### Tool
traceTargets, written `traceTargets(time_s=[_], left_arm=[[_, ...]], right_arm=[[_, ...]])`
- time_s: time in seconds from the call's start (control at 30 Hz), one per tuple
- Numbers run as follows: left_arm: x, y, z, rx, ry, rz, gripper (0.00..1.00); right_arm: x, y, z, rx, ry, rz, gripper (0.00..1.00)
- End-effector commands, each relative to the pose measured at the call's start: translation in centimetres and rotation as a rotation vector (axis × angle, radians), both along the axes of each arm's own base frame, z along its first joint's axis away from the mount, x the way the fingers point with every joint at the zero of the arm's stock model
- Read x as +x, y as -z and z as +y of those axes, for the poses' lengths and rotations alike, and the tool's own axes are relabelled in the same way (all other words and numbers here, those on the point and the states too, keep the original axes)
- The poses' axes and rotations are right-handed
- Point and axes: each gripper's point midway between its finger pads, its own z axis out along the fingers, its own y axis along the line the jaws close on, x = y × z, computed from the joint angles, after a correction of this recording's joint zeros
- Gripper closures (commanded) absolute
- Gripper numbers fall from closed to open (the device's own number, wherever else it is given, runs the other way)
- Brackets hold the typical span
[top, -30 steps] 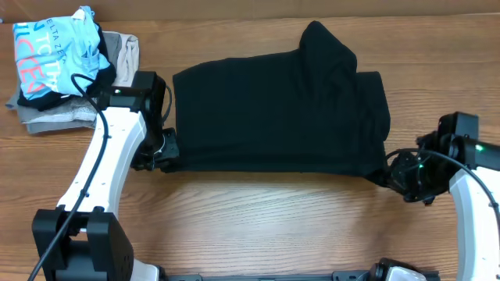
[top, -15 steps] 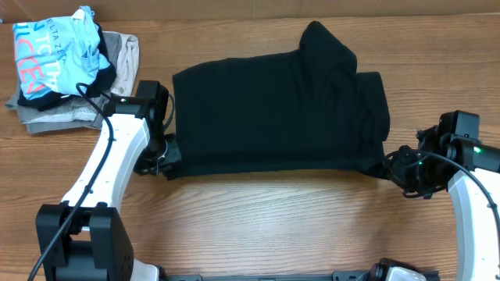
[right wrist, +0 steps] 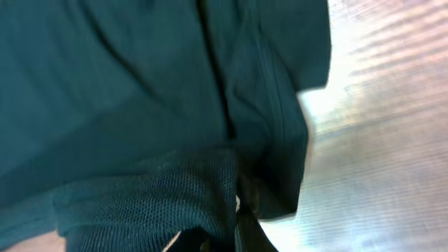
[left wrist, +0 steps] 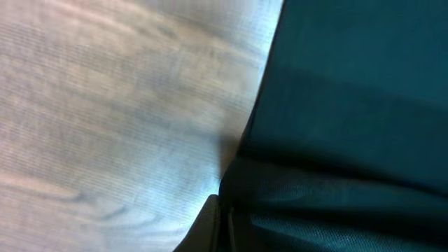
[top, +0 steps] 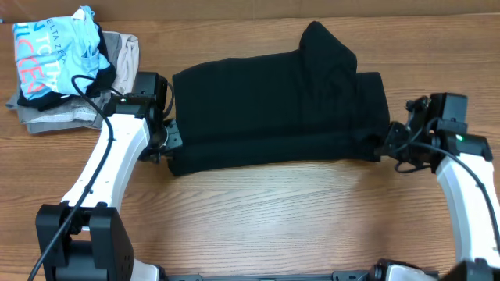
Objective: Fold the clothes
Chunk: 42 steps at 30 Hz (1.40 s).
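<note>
The clothes (top: 273, 105), one large black garment, lie across the middle of the wooden table (top: 258, 211) as a wide band with a flap sticking up at the back. My left gripper (top: 168, 144) is shut on the garment's front left corner. My right gripper (top: 387, 147) is shut on its front right corner. In the left wrist view the black fabric (left wrist: 350, 140) fills the right half, with its edge caught at the jaws. The right wrist view shows bunched black cloth (right wrist: 154, 126) pinched at the bottom.
A pile of other garments sits at the back left: a light blue shirt with lettering (top: 55, 51) on top of grey and beige folded pieces (top: 117, 58). Bare wood runs along the table's front.
Both grippers have moved away from the table's front edge, carrying the garment's front hem back over the rest of it. The black band is now narrower from front to back.
</note>
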Motion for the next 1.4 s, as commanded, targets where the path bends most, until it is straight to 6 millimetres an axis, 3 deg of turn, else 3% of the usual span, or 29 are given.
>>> traceTargets(time_s=[0.0,0.33,0.5,0.73,0.97,1.2,1.3,1.37], left_arm=[[1.1,-0.6,0.8,0.029,-0.028,-0.067,0.96],[4.6,-1.4,1.3,0.064,-0.041,-0.209,0.96],[5.5,-1.6,1.2,0.061,-0.043,-0.243,0.96],[6.3,-0.3,1.2,0.061,-0.042,-0.241,0.94],[7.5,1.4,1.1,0.061,-0.042,-0.239,0.88],[7.9,1.6,1.1,0.060,-0.043,-0.251,0.79],[8.0,1.7,1.1,0.061,-0.043,-0.248,0.71],[8.0,1.8,1.1,0.061,-0.043,-0.247,0.60]], right_arm=[[1.4,1.3,-0.3,-0.006,0.007,0.001,0.96],[5.2,2.6,-1.1,-0.031,-0.008,-0.090,0.96],[5.6,3.3,-1.2,-0.032,-0.011,-0.088,0.96],[6.7,2.8,-1.0,-0.043,-0.023,-0.137,0.96],[7.6,2.4,-0.4,-0.049,-0.040,-0.173,0.96],[8.1,4.0,-0.5,-0.044,-0.039,-0.153,0.96],[8.2,4.8,-0.5,-0.040,-0.038,-0.141,0.87],[8.4,5.1,-0.5,-0.040,-0.039,-0.140,0.73]])
